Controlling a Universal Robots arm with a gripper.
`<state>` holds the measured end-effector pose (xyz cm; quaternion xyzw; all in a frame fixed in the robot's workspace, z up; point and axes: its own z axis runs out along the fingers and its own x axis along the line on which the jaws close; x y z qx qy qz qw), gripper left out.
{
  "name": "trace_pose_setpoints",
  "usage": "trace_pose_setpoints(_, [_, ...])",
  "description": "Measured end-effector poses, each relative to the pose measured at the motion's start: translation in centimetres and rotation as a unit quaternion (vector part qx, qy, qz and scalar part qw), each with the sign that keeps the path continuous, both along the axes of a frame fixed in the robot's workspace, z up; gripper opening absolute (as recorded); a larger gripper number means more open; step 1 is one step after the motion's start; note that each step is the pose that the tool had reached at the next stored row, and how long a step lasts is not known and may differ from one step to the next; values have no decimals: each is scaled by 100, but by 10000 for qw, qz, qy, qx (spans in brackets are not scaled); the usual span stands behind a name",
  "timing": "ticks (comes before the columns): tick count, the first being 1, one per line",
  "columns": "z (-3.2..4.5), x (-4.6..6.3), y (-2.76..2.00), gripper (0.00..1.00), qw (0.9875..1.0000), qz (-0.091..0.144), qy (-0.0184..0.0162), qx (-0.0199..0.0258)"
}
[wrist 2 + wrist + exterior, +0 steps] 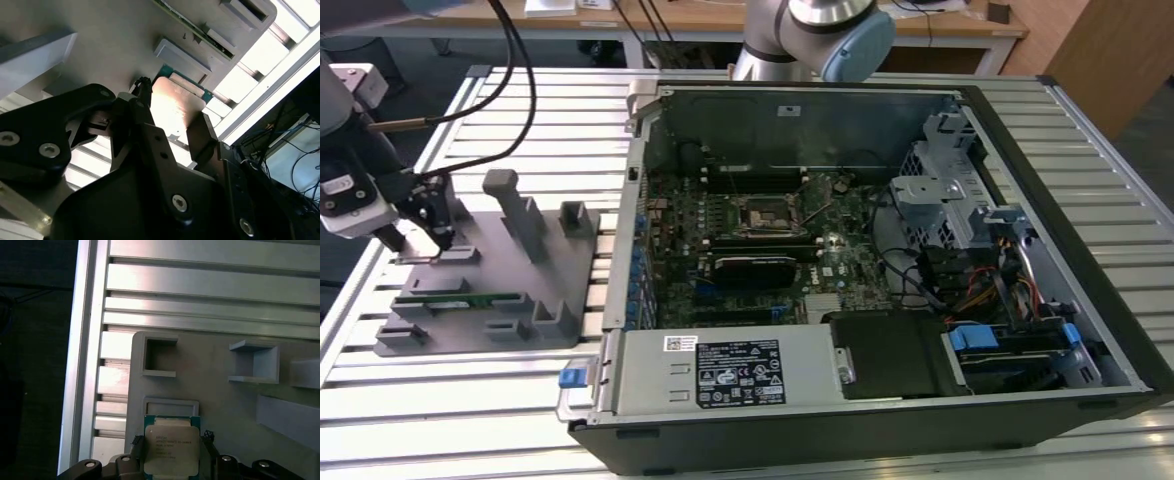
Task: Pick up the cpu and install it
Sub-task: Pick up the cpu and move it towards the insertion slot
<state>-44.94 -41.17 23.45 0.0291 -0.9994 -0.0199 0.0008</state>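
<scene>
**Cpu held at the parts fixture, open computer case alongside**

Computer case (787,120), centre-right of the exterior view, motherboard exposed, black-framed socket (758,213) mid-board. White printed labels (736,370) on its lower cover, not transcribed. Grey parts fixture (480,270), at the exterior view's left, carrying a green memory stick (460,298). Gripper (420,243) low over the fixture's upper-left part, fingers (200,137) clamped on two opposite edges of the cpu (170,450), beside a shallow square pocket (170,407). Cpu lid bears small print. Handling, as judged: grip edges only, keep the chip level and square.
</scene>
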Motion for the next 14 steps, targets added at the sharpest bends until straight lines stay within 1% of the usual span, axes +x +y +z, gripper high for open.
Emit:
trace_pose_setpoints(6, [91,0,13,53,10000,0,-1,0])
trace_pose_setpoints(14, [233,0,28,53,10000,0,0,-1])
